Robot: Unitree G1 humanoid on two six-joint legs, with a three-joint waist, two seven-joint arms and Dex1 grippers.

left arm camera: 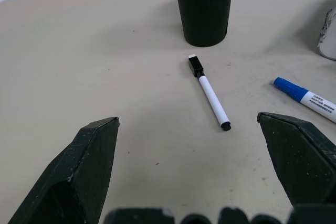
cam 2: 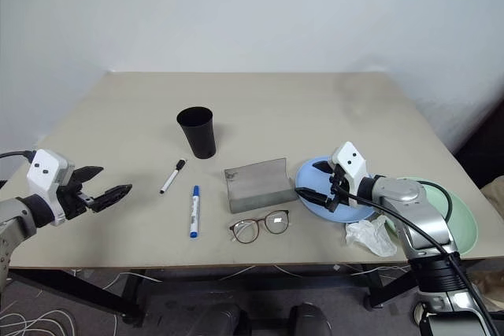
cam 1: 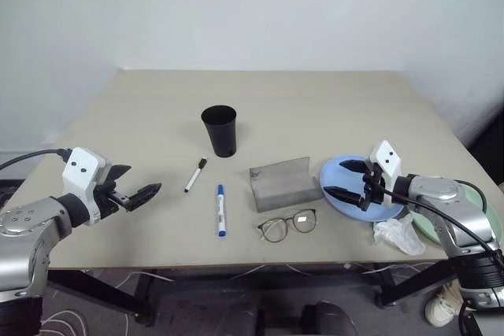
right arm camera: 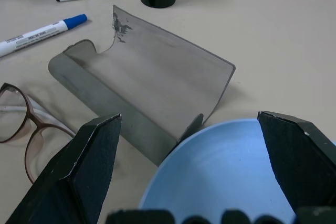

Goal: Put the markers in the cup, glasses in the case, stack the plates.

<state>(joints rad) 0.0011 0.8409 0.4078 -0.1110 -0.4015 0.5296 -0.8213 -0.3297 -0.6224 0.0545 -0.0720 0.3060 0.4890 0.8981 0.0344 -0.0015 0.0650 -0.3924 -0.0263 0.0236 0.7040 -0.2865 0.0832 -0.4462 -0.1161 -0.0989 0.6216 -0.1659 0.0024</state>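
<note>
Left eye view is showing a beige table with the black cup standing upright near its middle, well back from the near edge. Nearer the front edge, the thin black-capped marker is lying at a slant, and the blue-capped marker is lying just beside it, apart from it, with its cap pointing away from the edge. The grey case is sitting open between the markers and the light blue plate, and the glasses are lying folded between the case and the front edge. The mint green plate is sitting at the right edge, partly under the arm, with a white tissue wad lying in front of the two plates. The left gripper is hovering over the table's left front part with its fingers spread wide and nothing between them. The right gripper is hanging over the blue plate, fingers also spread wide and empty. Right eye view is giving the same layout. Left wrist view is looking between wide-spread fingers at the thin marker, with the cup's base beyond it and the blue marker's cap end to one side. Right wrist view is showing the wide-spread fingers above the blue plate's rim, which is touching or overlapping the open case; the glasses, both markers and the cup's base are lying beyond.
</note>
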